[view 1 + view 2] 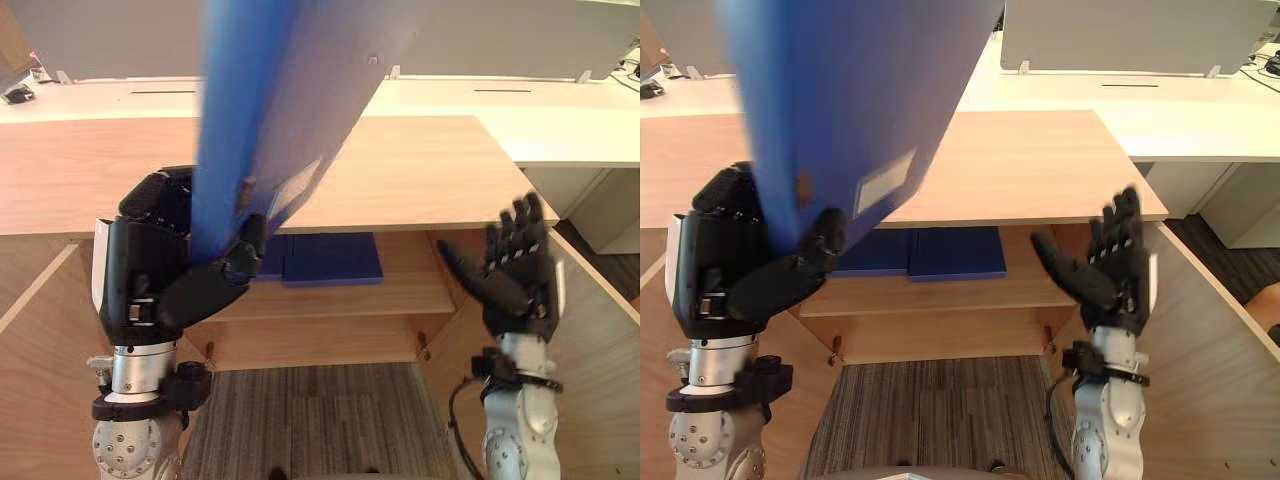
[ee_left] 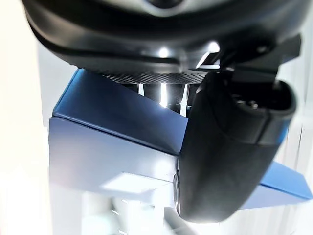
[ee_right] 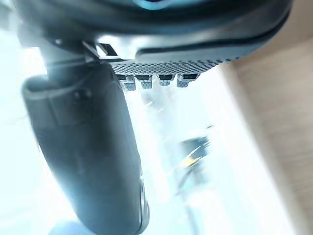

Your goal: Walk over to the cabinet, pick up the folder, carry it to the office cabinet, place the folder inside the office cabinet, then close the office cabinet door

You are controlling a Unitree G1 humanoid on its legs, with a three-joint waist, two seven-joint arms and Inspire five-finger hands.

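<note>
Blue flat stiff folder [image 1: 270, 90] already picked up, pinched at a tilt in the curled dark left hand [image 1: 160, 270] just above the open light-wood office cabinet [image 1: 420, 170], dark right hand [image 1: 520, 275] spread and empty by its right side; left to do: setting inside, shutting wooden door [image 1: 595, 370].

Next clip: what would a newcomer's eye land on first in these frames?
A big blue folder stands nearly upright mid-view, its lower end clamped in the left hand. The right hand is raised open at the right, holding nothing. Behind them the cabinet is open, with more blue folders flat on its shelf.
</note>
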